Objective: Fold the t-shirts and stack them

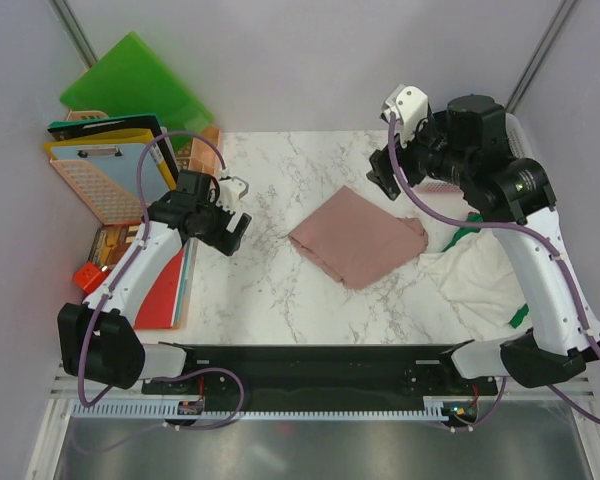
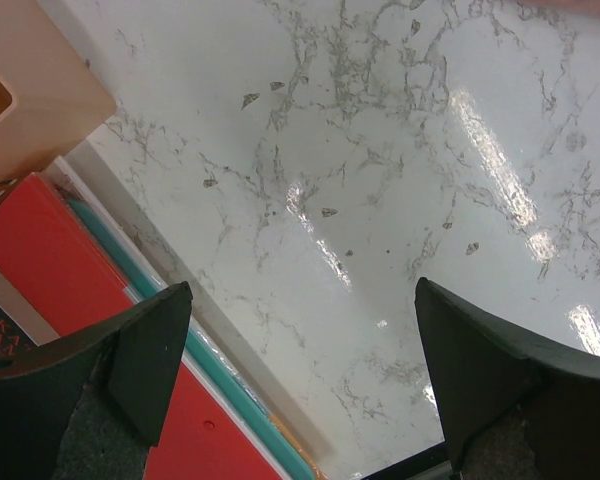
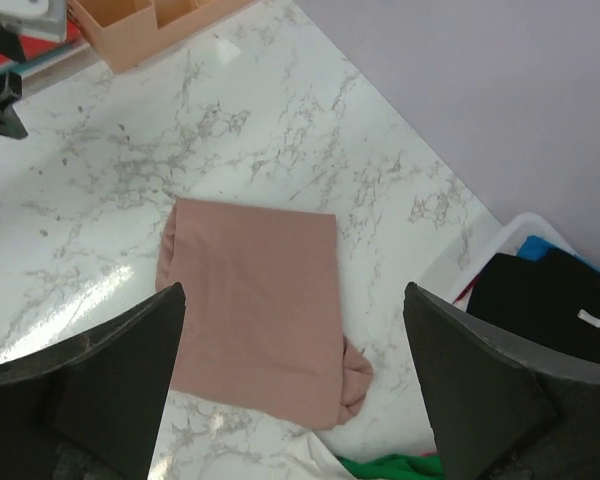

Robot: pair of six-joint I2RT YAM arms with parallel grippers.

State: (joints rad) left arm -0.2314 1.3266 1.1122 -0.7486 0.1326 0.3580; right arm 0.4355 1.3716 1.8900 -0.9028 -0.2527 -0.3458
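Pink t-shirt [image 1: 358,240] lies folded mid-frame on the counter [image 1: 270,290], right fingers [image 3: 120,380] above it and left fingers [image 2: 480,360] both spread empty; next, probably, a grasp of the pink t-shirt.

Folded pink t-shirt [image 3: 258,295] between open fingers [image 3: 120,380]

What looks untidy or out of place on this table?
The folded pink t-shirt lies at a slant on the marble table, and a bunched bit of cloth pokes out at one corner. Beside it, at the table's right edge, a white t-shirt lies crumpled and unfolded, with green cloth peeking from under it.
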